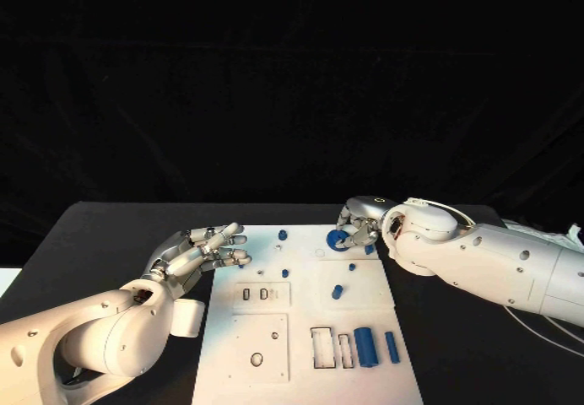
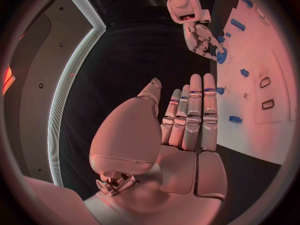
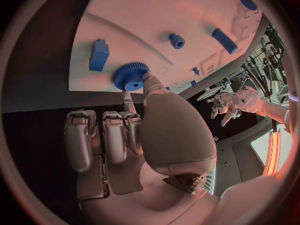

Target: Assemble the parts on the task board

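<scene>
Your right hand [image 1: 355, 226] pinches the blue gear [image 3: 131, 76] at its fingertips over the task board [image 1: 305, 354]; it looks light, rigid plastic, so grip the toothed rim, while your left hand [image 1: 207, 251] hangs released.

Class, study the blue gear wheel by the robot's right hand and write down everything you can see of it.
The blue gear wheel is a small round disc with fine teeth round its rim and a raised centre, plastic by its look. It is held over the far edge of the white task board, tilted a little above it. The right hand holds its rim between thumb and fingertip, the other fingers curled back. In the head view that hand partly covers the wheel. No other part touches it.
</scene>
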Robot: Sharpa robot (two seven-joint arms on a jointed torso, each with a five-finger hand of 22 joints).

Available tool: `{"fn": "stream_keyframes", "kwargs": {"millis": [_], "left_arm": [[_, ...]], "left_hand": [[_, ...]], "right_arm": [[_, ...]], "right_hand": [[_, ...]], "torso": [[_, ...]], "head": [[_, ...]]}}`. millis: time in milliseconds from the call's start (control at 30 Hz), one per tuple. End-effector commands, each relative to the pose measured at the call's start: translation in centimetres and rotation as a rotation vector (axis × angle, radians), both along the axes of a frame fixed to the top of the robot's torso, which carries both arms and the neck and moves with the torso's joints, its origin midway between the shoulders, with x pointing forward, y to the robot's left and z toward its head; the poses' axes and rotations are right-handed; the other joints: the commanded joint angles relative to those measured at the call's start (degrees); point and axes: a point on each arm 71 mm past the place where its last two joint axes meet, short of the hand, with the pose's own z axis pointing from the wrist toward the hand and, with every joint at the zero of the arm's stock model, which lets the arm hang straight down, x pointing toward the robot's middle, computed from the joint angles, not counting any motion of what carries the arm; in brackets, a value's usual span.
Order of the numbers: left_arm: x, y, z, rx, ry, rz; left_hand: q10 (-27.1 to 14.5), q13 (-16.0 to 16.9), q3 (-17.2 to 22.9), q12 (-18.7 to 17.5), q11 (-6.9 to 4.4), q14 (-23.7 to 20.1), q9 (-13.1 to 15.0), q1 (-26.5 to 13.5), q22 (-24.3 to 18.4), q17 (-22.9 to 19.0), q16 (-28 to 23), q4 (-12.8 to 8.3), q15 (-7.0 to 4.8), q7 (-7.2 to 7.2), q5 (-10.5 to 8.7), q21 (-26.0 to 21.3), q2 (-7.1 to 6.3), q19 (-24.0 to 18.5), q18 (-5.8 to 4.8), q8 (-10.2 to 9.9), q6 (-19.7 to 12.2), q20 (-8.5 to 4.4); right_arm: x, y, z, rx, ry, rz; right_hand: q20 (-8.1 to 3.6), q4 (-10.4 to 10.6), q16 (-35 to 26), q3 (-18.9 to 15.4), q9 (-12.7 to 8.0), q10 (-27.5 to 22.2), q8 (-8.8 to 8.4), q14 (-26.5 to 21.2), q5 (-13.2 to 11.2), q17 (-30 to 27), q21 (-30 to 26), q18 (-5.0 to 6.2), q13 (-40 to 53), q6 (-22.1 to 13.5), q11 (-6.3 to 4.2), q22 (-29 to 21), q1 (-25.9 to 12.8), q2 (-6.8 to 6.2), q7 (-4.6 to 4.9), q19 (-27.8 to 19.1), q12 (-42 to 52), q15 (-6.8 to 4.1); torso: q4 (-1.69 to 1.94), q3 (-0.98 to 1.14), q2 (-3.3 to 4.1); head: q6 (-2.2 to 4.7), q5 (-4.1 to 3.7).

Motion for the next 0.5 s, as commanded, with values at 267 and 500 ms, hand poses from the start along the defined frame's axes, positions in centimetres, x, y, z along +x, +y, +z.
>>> {"fn": "stream_keyframes", "kwargs": {"millis": [267,500], "left_arm": [[-0.1,-0.2,0.1,-0.011,-0.003,-0.020],[-0.1,-0.2,0.1,-0.012,-0.003,-0.022]], "left_hand": [[-0.3,0.0,-0.1,-0.2,-0.03,-0.2,-0.1,-0.1,-0.1,0.1,-0.3,-0.3,0.18,0.17,-0.21,-0.3,0.55,0.4,0.71,-0.3,-0.1,0.25],[-0.4,-0.1,-0.1,-0.2,-0.01,-0.2,-0.1,-0.1,-0.1,0.1,-0.3,-0.3,0.19,0.20,-0.21,-0.3,0.55,0.4,0.71,-0.3,-0.1,0.25]], "right_arm": [[-0.5,0.4,-1.0,-0.103,0.013,0.034],[-0.8,1.2,-0.5,-0.074,-0.065,0.046]], "right_hand": [[-0.04,-2.3,0.5,3.1,0.3,6.0,0.84,6.0,-2.3,15.0,0.6,-0.97,15.1,2.5,-0.17,10.4,2.3,0.71,-0.52,3.8,0.3,-0.11],[-0.94,-4.2,0.5,6.8,1.3,6.0,2.32,6.0,-3.8,15.1,1.1,-1.23,15.1,6.0,-1.62,11.6,3.9,3.43,-2.15,4.4,0.3,-1.21]], "torso": [[-0.02,-0.03,-0.02],[0.09,0.00,-0.02]], "head": [[-0.20,-0.04],[-0.15,-0.18]]}}
